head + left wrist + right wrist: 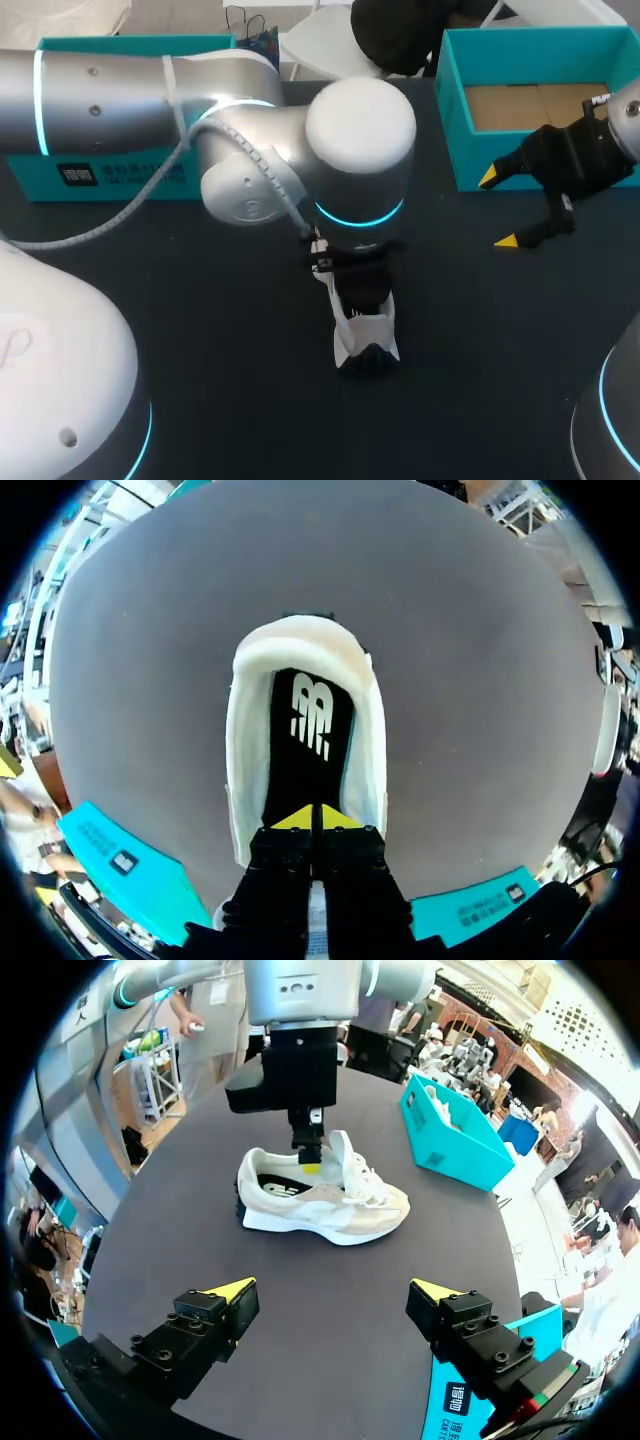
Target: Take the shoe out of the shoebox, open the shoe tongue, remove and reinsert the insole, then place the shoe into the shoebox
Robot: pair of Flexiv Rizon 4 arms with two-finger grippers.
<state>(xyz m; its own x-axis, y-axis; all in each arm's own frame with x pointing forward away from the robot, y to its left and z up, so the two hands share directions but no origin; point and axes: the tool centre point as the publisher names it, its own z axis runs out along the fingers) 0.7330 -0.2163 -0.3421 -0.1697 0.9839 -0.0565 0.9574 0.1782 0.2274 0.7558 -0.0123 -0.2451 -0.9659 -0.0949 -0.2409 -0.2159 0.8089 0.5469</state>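
Got the white shoe (366, 338) out on the dark table (200, 330), standing on its sole, not tipped over. Peeking down into it from the left wrist: black insole (305, 735) with a white logo lying inside, framed by the pale padded collar. Left gripper (315, 818) hanging right above the shoe and poked down into its opening, yellow tips pressed tight together just over the insole. Can't tell whether pinching an edge of the insole or only touching it, so calling it clamped closed with nothing clearly caught in it. Same story from the right wrist: tips dipped into the shoe's mouth right beside the raised tongue (338, 1152), laces (368, 1188) running on from there toward the toe. Left arm (120, 90) coming in over the table and ending right above the shoe, silver with a glowing blue ring.

Right gripper (332, 1290) well apart from the shoe, off to one side of it, fingers spread wide with only bare table between them, gripping nothing. Teal shoebox (455, 120) farther out from the shoe on that same side, just beside the right gripper, open on top with a brown cardboard floor showing. Second teal box (110, 175) on the opposite side of the shoe, also well apart from it, partly hidden behind the left arm in the head view. From the right wrist, something pale sitting inside that one, too small to make out.
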